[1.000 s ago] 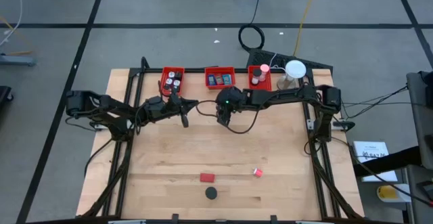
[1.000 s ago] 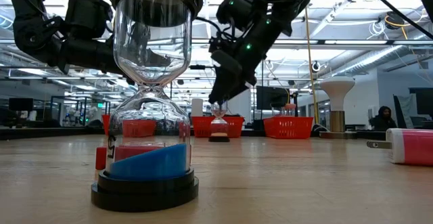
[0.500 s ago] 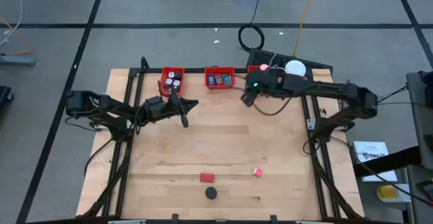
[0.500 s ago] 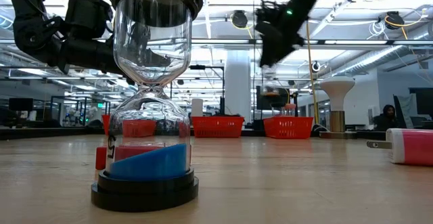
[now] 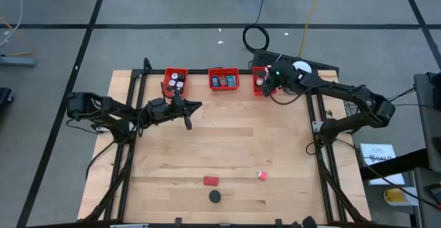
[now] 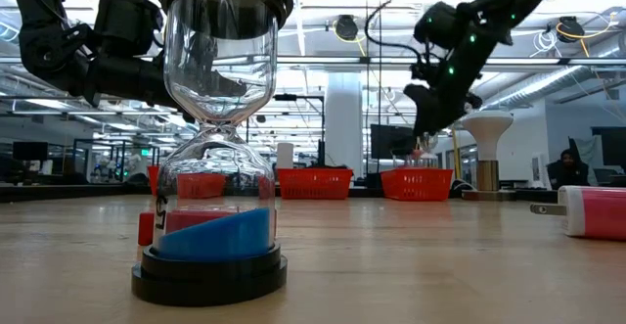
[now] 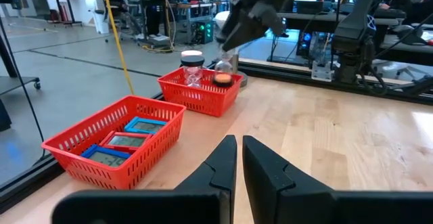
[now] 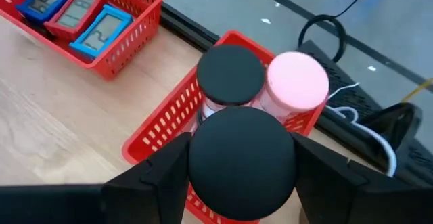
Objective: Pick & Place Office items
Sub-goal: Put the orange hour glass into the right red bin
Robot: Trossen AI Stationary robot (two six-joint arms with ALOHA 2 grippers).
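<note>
My right gripper (image 5: 266, 85) hangs over the right red bin (image 5: 259, 71) at the table's far edge, shut on a small hourglass with a black top cap (image 8: 242, 158). It also shows in the left wrist view (image 7: 223, 65). Two more small hourglasses, one with a black cap (image 8: 230, 75) and one with a pink cap (image 8: 298, 83), stand in that bin. My left gripper (image 5: 189, 120) is shut and empty in front of the left bin (image 5: 176, 81). A black-capped hourglass (image 5: 216, 196), a red block (image 5: 211, 180) and a pink piece (image 5: 262, 175) lie near the front edge. My right gripper pinches the hourglass at its black top cap (image 8: 203, 176) between its two fingers, one on either side. The fingers come from above, pointing down. The hourglass hangs upright below them over the bin's near part; whether its foot rests in the bin, I cannot tell.
The middle red bin (image 5: 224, 80) holds small blue and red clocks (image 8: 67, 17). The left bin holds several small items. A white round lamp (image 5: 300, 69) stands right of the right bin. The wide middle of the wooden table (image 5: 227, 145) is bare.
My right gripper has gone from in front of the middle bin toward the table's right and far edge, to above the right bin. It has lifted the small hourglass off the table and carried it along upright.
</note>
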